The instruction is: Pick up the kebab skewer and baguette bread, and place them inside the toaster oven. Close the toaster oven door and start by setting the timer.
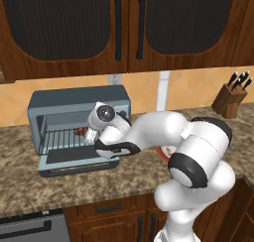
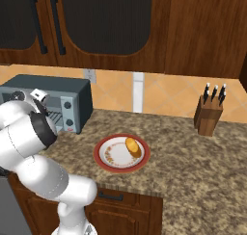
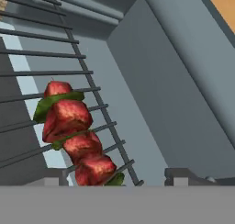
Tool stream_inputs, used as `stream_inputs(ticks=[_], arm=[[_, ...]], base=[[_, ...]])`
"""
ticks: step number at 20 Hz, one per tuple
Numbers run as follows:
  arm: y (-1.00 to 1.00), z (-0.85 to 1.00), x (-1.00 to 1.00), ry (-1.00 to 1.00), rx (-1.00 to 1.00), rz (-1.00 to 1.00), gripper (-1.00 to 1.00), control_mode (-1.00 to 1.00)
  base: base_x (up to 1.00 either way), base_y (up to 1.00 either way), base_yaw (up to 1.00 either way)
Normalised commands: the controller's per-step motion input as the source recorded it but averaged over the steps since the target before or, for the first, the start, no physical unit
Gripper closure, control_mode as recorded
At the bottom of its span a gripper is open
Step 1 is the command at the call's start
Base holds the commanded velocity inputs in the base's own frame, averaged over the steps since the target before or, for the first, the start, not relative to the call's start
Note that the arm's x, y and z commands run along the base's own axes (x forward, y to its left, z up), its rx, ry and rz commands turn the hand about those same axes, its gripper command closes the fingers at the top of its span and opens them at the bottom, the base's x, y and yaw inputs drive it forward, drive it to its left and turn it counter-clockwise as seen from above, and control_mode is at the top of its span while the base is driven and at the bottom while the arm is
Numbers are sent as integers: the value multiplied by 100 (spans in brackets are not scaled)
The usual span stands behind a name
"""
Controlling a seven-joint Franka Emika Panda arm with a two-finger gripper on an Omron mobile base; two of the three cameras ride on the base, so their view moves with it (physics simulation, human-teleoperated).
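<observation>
The toaster oven (image 1: pixel 79 99) stands on the counter at the left, its door (image 1: pixel 74 159) dropped flat. The kebab skewer (image 3: pixel 73 136), red-brown chunks with green bits, lies on the wire rack (image 3: pixel 55 53) inside, close to the oven's right wall. My gripper (image 3: pixel 121 177) reaches into the oven mouth, open, its fingertips (image 3: pixel 183 175) spread wide. The skewer's near end lies by the left one, and I cannot tell if they touch. From the left base view the gripper (image 1: pixel 91 135) sits just right of the skewer (image 1: pixel 79 132). The baguette bread (image 2: pixel 133 147) rests on a red-rimmed plate (image 2: pixel 103 157).
A knife block (image 2: pixel 209 114) stands at the back right of the counter. The oven's control panel with two dark knobs (image 2: pixel 69 114) faces the plate side. Dark wood cabinets hang above. My arm's elbow bulges over the counter's front edge.
</observation>
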Motion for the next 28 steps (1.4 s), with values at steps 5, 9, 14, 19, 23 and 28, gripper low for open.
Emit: stream_inputs(ticks=[5,9,14,19,23,28], arm=[[0,1,9,0,0,0,-100,-100],[-4,6,0,4,1,0,-100,-100],[-53,42,-46,9,1,0,-100,-100],[-55,68,-68,10,8,-6,-100,-100],[-57,87,-47,27,13,-12,-100,-100],[-68,31,-45,28,5,-15,-100,-100]], base=[[0,0,0],[0,0,0],[0,0,0],[0,0,0],[0,0,0],[0,0,0]])
